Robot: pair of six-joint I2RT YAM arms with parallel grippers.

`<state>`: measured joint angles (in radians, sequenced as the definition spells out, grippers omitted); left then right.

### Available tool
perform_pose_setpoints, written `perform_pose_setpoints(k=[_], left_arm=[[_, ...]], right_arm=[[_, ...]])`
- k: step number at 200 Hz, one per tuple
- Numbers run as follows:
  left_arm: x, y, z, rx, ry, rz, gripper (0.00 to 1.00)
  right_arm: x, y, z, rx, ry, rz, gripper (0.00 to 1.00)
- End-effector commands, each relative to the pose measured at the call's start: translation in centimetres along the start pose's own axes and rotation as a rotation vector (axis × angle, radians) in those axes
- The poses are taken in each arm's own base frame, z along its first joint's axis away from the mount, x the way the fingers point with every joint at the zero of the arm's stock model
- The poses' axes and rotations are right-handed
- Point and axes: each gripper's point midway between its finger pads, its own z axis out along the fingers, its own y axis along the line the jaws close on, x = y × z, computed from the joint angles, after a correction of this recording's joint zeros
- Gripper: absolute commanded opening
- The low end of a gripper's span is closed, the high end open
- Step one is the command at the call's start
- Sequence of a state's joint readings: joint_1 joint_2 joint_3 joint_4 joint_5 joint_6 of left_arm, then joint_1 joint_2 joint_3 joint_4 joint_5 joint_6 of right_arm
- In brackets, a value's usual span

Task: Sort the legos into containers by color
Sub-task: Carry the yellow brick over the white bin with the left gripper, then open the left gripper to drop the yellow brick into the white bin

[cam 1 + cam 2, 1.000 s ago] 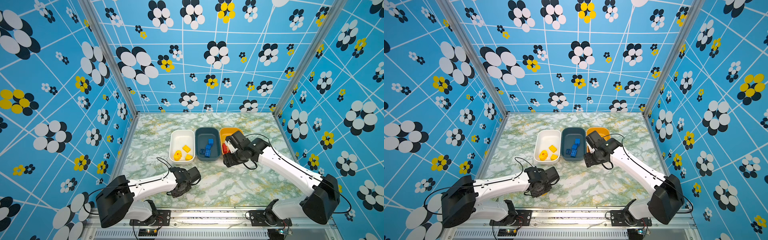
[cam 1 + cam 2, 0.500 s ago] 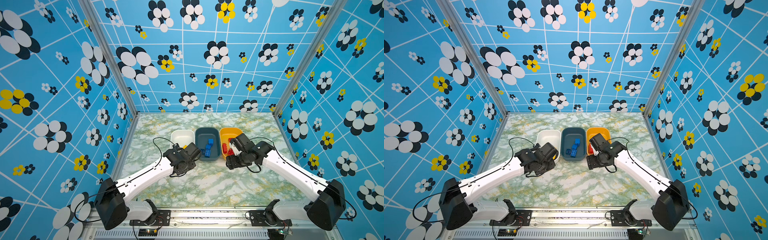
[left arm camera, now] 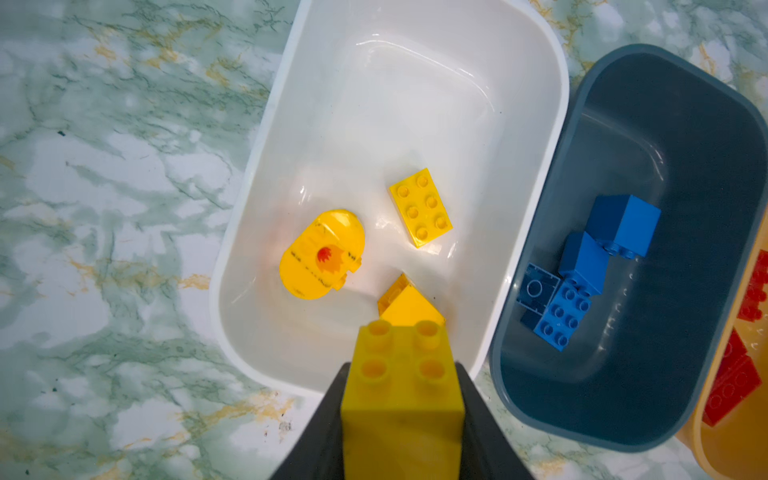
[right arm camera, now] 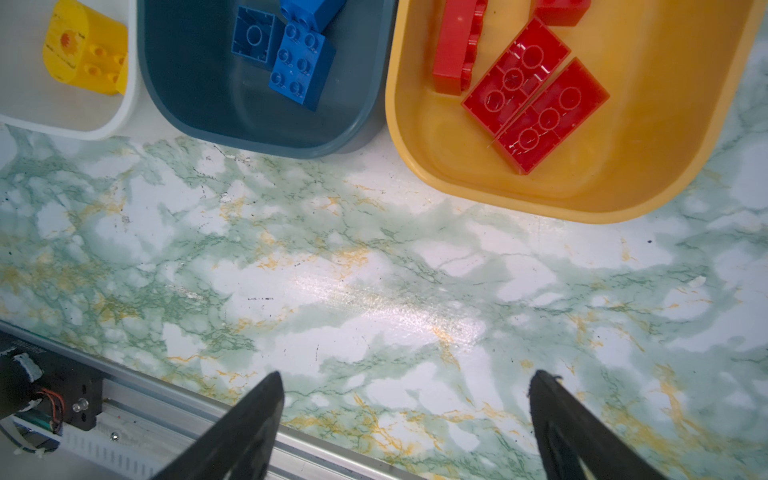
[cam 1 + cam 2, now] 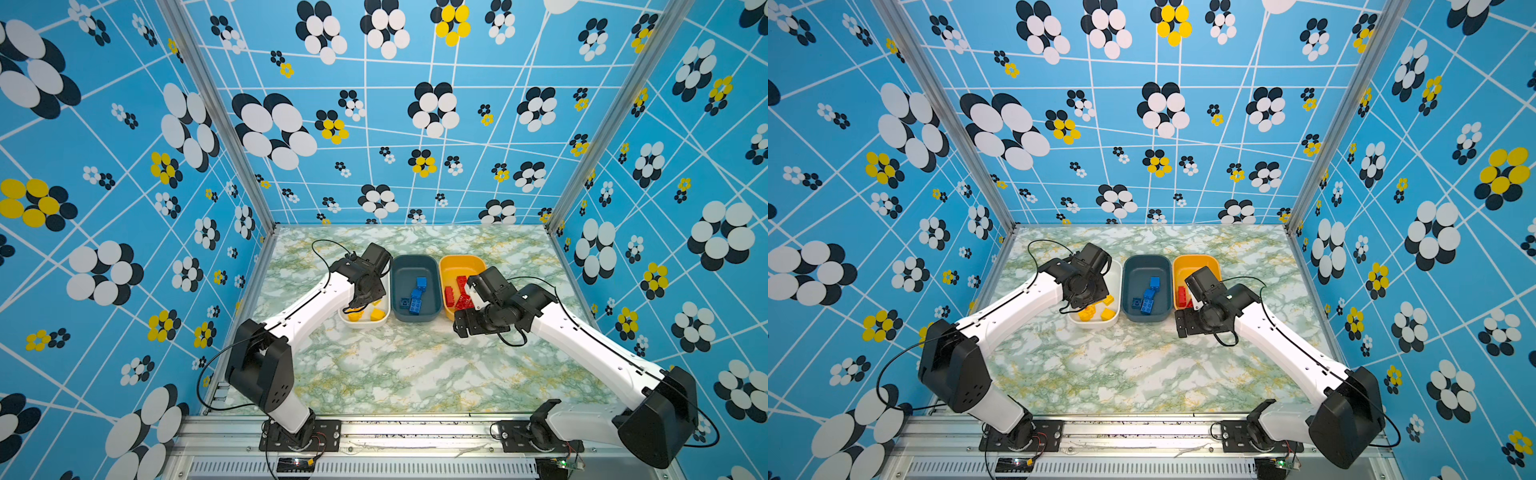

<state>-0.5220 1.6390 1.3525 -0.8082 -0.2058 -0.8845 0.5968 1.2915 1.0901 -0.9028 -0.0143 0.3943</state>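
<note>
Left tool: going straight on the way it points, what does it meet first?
Probably the yellow sloped brick in the white tub, just ahead of the yellow brick the left tool holds; depth is unclear.

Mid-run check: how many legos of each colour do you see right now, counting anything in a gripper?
Yellow legos: 4, three in the white tub, one in the left gripper.
Blue legos: 4, clumped in the slate tub; least sure.
Red legos: 4, in the orange tub.
Total: 12.
</note>
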Motion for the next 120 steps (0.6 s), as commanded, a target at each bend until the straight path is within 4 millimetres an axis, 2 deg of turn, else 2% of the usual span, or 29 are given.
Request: perform_pose_setpoints(k=[1,39,46,58,89,106,110,120], left_arm=[[-2.2,-0.9,1.3,0.015,-0.02,0.038,0.37],[-5.0,-1.4,4.4,-0.013,-0.03,0.049,0.37],[-5.5,-1.5,4.4,-0.009,-0.037,0.048,0.37],[-5.9,-1.3,5.6,-0.03,-0.032,0.051,0.37],[-6.6,-0.6,6.9,-0.054,-0.03,0.037,0.37],[-6.8,-0.6,7.3,-0.058,-0.028,0.041,0.42],[-6.8,-0.7,7.3,-0.057,-0.028,0.044,0.48],[-6.8,-0.7,7.4,-0.059,-0.029,0.043,0.57]], right_arm=[[0.8,-0.2,0.0,-0.012,0.008,0.042,0.94],[1.7,-0.8,0.0,-0.001,0.011,0.069,0.96],[1.9,-1.0,0.0,0.002,0.011,0.075,0.96],[2.1,-1.3,-0.1,0.007,0.005,0.087,0.97],[2.4,-2.3,-0.5,0.017,-0.003,0.123,0.99],[2.4,-2.6,-0.6,0.017,-0.005,0.136,0.99],[2.3,-2.7,-0.6,0.017,-0.006,0.14,0.99],[2.3,-2.8,-0.6,0.017,-0.007,0.146,0.99]])
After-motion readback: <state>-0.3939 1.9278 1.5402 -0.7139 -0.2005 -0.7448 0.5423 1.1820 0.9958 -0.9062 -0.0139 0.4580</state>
